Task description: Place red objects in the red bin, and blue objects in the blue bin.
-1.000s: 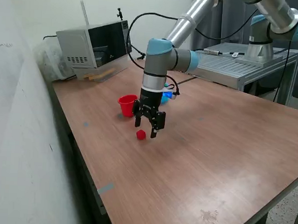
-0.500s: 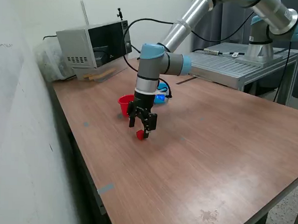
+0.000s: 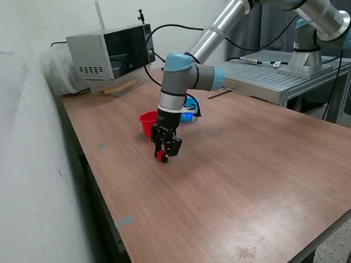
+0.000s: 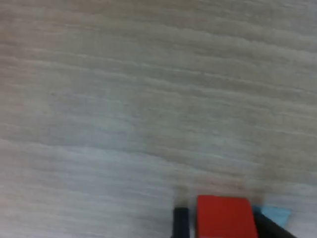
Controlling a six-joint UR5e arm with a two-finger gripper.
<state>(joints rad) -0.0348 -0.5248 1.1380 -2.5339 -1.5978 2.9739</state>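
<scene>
From the exterior view I see my gripper down at the desk, a red cube between the jaws, just in front of the red cup. In the wrist view the cube sits squarely between narrowed jaws; full contact I cannot tell.

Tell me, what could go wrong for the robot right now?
The gripper sits low on the table with its jaws on either side of the red cube. The cube shows only at the wrist view's edge, so the hold might be off-centre and slip. The red cup stands close behind; a swing could tip it.
</scene>
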